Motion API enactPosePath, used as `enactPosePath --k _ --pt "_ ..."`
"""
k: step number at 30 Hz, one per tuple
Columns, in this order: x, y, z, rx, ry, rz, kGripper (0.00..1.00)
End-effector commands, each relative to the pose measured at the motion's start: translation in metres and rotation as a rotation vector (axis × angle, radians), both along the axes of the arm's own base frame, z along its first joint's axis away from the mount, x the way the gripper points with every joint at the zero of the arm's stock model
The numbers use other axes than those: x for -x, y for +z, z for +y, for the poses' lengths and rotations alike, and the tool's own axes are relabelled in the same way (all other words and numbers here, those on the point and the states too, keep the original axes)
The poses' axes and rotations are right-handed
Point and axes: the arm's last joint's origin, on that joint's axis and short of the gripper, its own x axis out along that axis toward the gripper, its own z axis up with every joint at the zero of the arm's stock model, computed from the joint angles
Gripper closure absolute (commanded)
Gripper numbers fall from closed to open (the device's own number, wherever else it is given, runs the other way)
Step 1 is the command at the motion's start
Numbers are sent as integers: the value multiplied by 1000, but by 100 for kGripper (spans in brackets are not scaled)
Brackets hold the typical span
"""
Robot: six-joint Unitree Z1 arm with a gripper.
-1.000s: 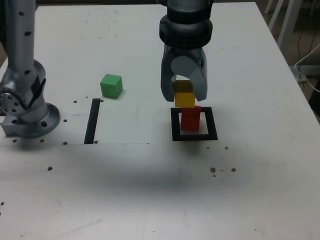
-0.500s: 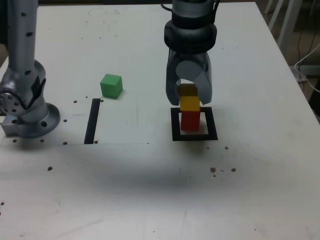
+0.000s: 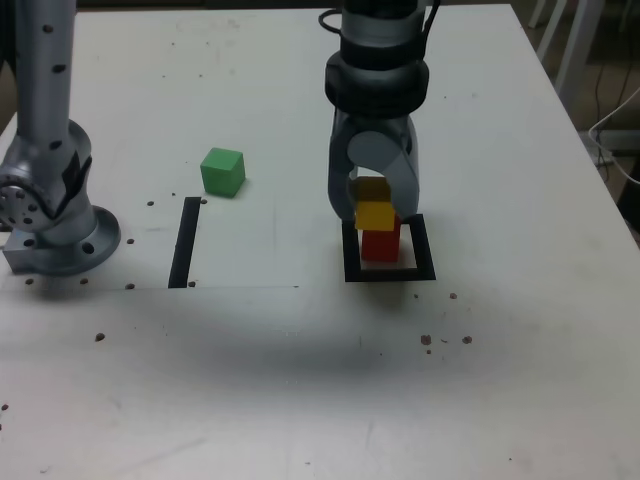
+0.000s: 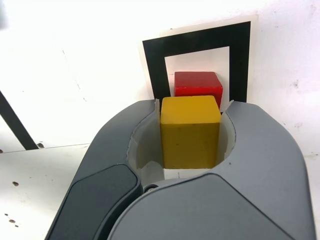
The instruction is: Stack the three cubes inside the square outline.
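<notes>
White table (image 3: 250, 380), yellow cube (image 3: 375, 214) in hand (image 3: 374, 205).

Red cube (image 3: 380, 246) ahead — tabletop (image 3: 280, 380) around it open.

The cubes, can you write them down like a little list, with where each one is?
yellow cube: held between the gripper's fingers
red cube: inside the square outline
green cube: on the table, outside the outline, toward the exterior view's left
stack: not finished
</notes>
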Motion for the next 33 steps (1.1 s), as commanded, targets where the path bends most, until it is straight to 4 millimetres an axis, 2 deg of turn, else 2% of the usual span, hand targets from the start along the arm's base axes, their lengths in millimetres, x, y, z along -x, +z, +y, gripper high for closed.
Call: enactPosePath --k 1,14,20,30,33 --pt "-1 -2 -1 2 0 -2 77" --pt "-2 -3 -1 2 0 -11 74" --pt "-1 -5 -1 2 0 -6 68" --pt "-3 -7 -1 4 0 -19 67" --pt "-4 -8 -1 5 0 -21 63"
